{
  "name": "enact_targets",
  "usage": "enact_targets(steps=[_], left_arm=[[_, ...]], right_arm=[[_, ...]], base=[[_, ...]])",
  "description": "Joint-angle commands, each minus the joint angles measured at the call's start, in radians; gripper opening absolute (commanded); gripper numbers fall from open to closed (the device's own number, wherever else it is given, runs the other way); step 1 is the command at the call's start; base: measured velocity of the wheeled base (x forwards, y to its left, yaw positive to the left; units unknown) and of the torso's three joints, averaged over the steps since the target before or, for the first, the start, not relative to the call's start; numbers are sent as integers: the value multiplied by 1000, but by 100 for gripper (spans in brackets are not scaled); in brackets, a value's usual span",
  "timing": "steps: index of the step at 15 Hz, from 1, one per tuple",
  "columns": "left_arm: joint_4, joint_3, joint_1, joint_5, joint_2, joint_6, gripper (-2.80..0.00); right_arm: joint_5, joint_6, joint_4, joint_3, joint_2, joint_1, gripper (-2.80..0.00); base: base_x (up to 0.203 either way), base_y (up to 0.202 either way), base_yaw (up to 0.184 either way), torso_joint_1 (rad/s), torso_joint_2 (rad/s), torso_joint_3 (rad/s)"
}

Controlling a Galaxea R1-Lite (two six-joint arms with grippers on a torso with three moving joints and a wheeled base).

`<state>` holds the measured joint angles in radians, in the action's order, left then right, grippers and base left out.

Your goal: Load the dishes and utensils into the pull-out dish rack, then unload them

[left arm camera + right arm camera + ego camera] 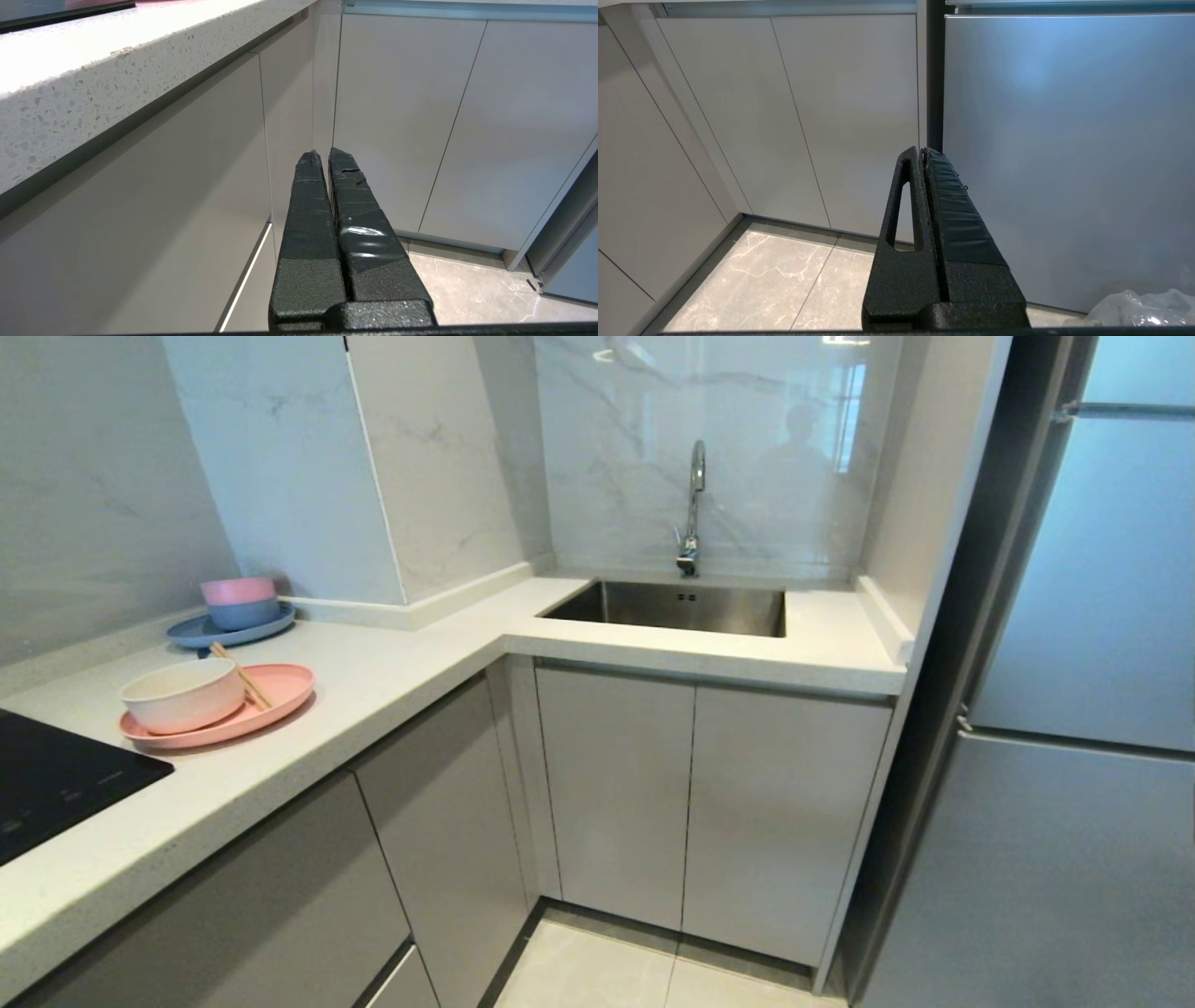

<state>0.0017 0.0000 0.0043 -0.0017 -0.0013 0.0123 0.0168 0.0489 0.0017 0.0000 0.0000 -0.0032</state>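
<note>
An off-white bowl [182, 693] sits on a pink plate [271, 695] on the counter at the left of the head view. Light wooden chopsticks [241, 676] lean across the plate beside the bowl. The spoon is not visible. The pull-out dish rack is hidden; only shut pale cabinet fronts [448, 831] show. Neither arm appears in the head view. My left gripper [325, 154] is shut and empty, held low in front of the cabinet fronts under the counter edge. My right gripper [920, 151] is shut and empty, facing the seam between cabinet and fridge.
Stacked pink and blue bowls [240, 601] stand on a blue plate [201, 633] at the back left. A black cooktop [56, 779] lies at the left edge. A steel sink [672, 607] with a tap [693, 509] is ahead; a fridge [1074, 709] stands at the right. Crumpled plastic [1143, 310] lies on the floor.
</note>
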Motion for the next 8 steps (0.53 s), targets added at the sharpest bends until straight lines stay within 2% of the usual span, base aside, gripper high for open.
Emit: enact_targets(steps=[1, 8], left_arm=[[0, 0, 0, 0, -2, 0, -280], [0, 0, 0, 0, -2, 0, -280]], right_arm=[[0, 0, 0, 2, 0, 0, -280], [0, 0, 0, 2, 0, -4, -280]], base=[[0, 0, 0, 0, 0, 0], [0, 0, 0, 0, 0, 0]])
